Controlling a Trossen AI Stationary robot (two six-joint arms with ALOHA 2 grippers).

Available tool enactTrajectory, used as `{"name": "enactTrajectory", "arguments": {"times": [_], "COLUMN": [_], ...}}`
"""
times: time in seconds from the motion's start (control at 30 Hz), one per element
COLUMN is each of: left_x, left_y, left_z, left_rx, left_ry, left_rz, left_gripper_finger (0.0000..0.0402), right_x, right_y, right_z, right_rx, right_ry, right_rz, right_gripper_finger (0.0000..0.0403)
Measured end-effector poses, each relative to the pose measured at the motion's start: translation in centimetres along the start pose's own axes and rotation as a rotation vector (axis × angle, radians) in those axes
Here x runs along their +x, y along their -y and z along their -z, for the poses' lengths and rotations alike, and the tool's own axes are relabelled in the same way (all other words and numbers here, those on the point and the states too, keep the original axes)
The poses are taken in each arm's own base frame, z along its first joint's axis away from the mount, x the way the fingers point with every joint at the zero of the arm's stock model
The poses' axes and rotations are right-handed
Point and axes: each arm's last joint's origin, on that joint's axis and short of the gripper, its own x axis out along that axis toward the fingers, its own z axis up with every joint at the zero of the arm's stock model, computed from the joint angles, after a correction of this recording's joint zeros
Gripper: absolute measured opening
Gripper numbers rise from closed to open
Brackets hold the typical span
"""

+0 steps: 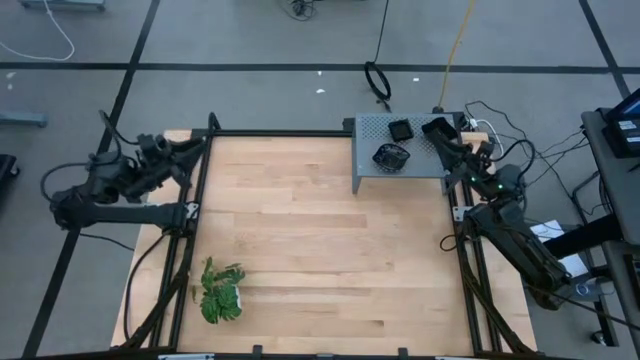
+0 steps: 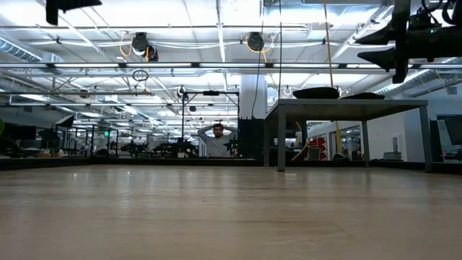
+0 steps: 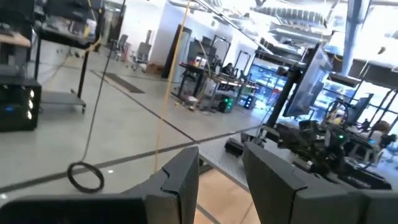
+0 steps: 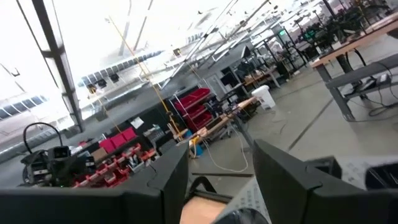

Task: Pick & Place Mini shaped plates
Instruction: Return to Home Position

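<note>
The stacking appears finished, and the return to the rest pose is judged to be the step in hand. No loose dish is seen on the wooden surface (image 1: 320, 230), and the mini shaped plates (image 1: 400, 130) are gathered in black stacks on the grey perforated stand (image 1: 368, 170) at the upper right of the high view. Next, a retreat of the right arm is called for, clear of the stacks. The right claw (image 4: 221, 152) is held raised over the stand's right edge, fingers apart and empty. The left claw (image 3: 224, 152), likewise parted and empty, is folded at the upper left, well apart from the green leafy plant (image 1: 220, 292).
</note>
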Motion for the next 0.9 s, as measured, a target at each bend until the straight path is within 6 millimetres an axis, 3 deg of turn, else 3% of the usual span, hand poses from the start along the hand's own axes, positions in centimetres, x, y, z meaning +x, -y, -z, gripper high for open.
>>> {"name": "enactTrajectory", "arguments": {"times": [0.4,0.73,0.9], "left_x": [2.7,3.3,3.3], "left_y": [-0.5,-1.8,-2.4], "left_z": [7.7,13.5,15.3], "left_rx": [-0.093,-0.23,-0.249], "left_ry": [0.081,0.073,0.059], "left_rz": [0.03,0.028,0.023], "left_gripper_finger": [0.0129,0.0129,0.0129], "right_x": [0.0,0.0,0.0], "right_y": [1.5,1.5,1.5], "right_z": [1.8,1.9,1.9], "right_rx": [0.016,0.002,-0.026], "right_ry": [-0.05,-0.047,-0.05], "right_rz": [0.041,0.037,0.034], "right_gripper_finger": [0.0164,0.0164,0.0164]}}
